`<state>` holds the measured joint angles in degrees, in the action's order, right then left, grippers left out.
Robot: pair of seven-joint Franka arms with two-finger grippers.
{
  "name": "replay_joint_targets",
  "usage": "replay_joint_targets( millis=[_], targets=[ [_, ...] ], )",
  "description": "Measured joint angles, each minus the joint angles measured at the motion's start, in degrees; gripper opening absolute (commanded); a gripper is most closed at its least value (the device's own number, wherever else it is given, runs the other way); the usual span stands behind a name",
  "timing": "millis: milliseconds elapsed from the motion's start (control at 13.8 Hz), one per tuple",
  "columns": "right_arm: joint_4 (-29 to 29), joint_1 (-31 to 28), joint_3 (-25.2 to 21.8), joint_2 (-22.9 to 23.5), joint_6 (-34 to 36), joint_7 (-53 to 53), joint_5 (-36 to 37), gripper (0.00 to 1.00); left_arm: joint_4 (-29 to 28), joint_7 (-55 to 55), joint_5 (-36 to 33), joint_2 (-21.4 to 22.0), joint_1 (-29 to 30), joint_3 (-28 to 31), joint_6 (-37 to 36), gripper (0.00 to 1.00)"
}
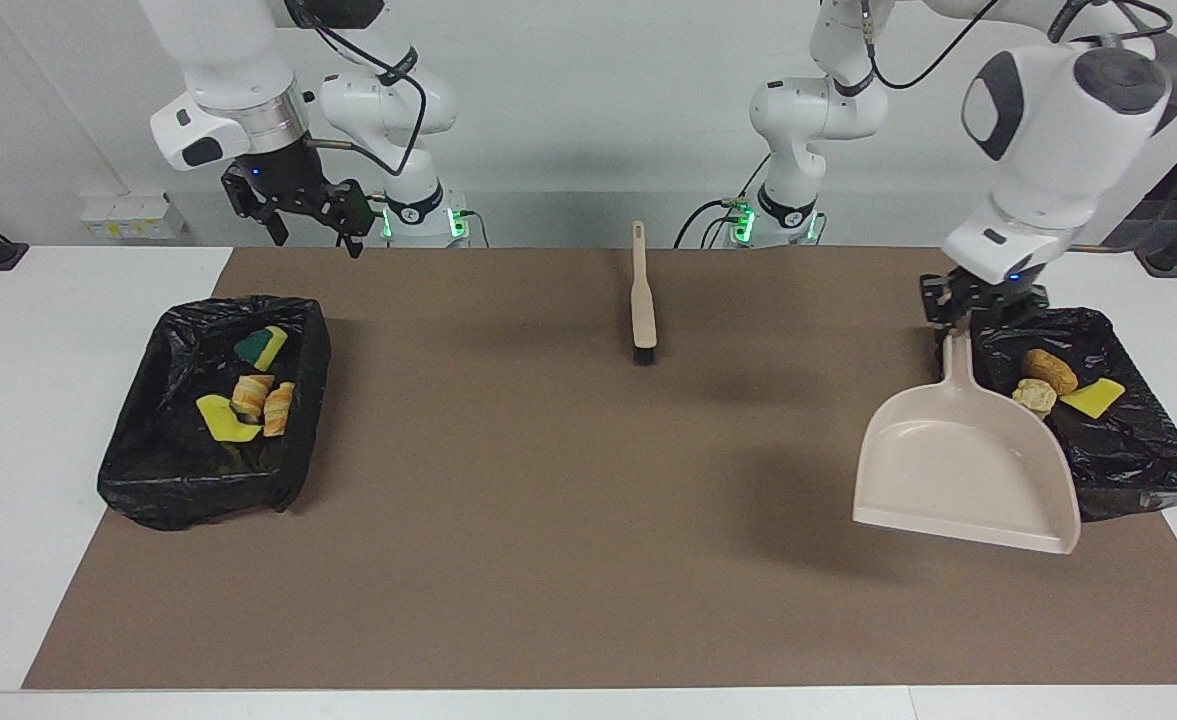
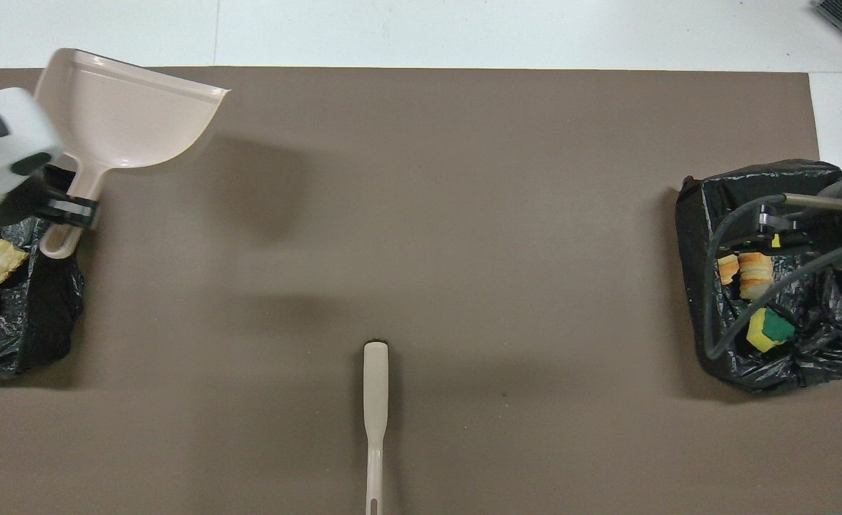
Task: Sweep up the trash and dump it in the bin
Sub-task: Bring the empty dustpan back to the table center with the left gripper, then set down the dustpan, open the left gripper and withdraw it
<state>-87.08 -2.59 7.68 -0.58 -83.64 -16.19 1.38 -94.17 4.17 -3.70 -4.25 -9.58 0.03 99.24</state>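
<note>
My left gripper [image 1: 970, 318] is shut on the handle of the beige dustpan [image 1: 958, 460], [image 2: 124, 114]. The empty pan hangs over the brown mat, beside the black-lined bin [image 1: 1138, 470] at the left arm's end. That bin holds trash: a brown lump [image 1: 1048, 370], a pale lump [image 1: 1033, 397] and a yellow sponge scrap [image 1: 1091, 398]. The beige brush [image 1: 642, 300], [image 2: 375, 400] lies untouched at the mat's middle, near the robots. My right gripper [image 1: 315, 238] hangs open and empty, up in the air near the other black-lined bin.
A second black-lined bin [image 1: 148, 470], [image 2: 699, 236] at the right arm's end holds sponge scraps [image 1: 261, 346] and bread lumps [image 1: 251, 393]. The brown mat [image 1: 548, 520] covers most of the white table. The right arm's cable [image 2: 714, 315] loops over that bin.
</note>
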Motion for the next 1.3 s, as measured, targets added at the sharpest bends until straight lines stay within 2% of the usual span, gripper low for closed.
replay_joint_targets(
  millis=[145, 289, 434, 579, 723, 868, 1302],
  targets=[
    [0.0, 0.0, 0.0, 0.1, 0.0, 0.0, 0.0, 1.0, -1.0, -7.0, 3.7, 0.0, -5.5, 0.0, 1.1, 0.0],
    [0.0, 0.0, 0.0, 0.1, 0.0, 0.0, 0.0, 1.0, -3.5, -13.8, 4.8, -0.5, -10.5, 0.1, 6.3, 0.0],
    [0.0, 0.0, 0.1, 0.1, 0.0, 0.0, 0.0, 1.0, -6.0, -20.8, 4.9, -3.0, -16.1, 0.0, 13.3, 0.0],
    [0.0, 0.0, 0.1, 0.1, -0.1, 0.1, 0.0, 1.0, -6.6, -24.0, 4.9, -7.2, -20.5, 0.0, 18.2, 0.0],
    [0.0, 0.0, 0.2, 0.1, -0.3, 0.1, 0.0, 1.0, -6.7, -24.3, 4.9, -10.9, -23.1, 0.1, 20.7, 0.0],
    [0.0, 0.0, 0.2, 0.1, -0.3, 0.1, 0.0, 1.0, -6.7, -24.3, 5.0, -12.7, -24.8, 0.1, 21.7, 0.0],
    [0.1, 0.0, 0.3, 0.1, -0.4, 0.1, -0.1, 1.0, -10.7, -26.7, 5.0, -12.9, -28.4, 0.1, 25.2, 0.0]
  ],
)
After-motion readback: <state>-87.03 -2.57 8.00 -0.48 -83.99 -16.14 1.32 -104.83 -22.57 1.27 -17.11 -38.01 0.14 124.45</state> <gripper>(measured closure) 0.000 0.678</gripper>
